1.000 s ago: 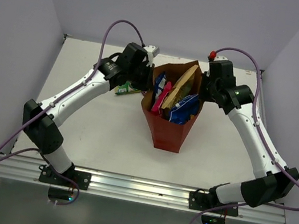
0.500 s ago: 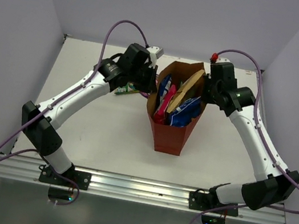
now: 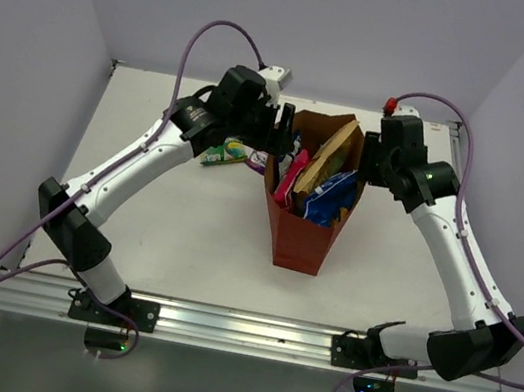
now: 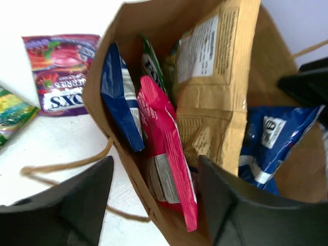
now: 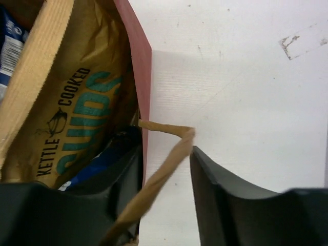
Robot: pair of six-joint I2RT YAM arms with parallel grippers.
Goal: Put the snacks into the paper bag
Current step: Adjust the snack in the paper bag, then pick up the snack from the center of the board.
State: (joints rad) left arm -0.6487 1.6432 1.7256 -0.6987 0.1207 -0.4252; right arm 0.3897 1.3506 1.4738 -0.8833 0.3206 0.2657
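Observation:
The red-brown paper bag (image 3: 300, 238) stands upright mid-table, mouth open. Inside lean a pink packet (image 4: 164, 133), a blue-and-white one (image 4: 120, 102), a tan-brown chips bag (image 4: 215, 77) and another blue packet (image 4: 271, 138). A purple candy packet (image 4: 61, 72) and a green packet (image 4: 13, 115) lie on the table left of the bag. My left gripper (image 4: 154, 205) is open, its fingers straddling the bag's left wall without touching. My right gripper (image 5: 166, 169) is open over the right rim, one finger inside, the twine handle (image 5: 164, 164) loose between them.
The bag's left twine handle (image 4: 61, 166) sticks out from the rim above the white table (image 3: 166, 220). Walls close in the table at the back and both sides. A metal rail (image 3: 239, 326) carrying the arm bases runs along the near edge.
Both grippers, shut on the bag's rim before, have opened and let it go. The bag has shifted slightly right and stands straighter.

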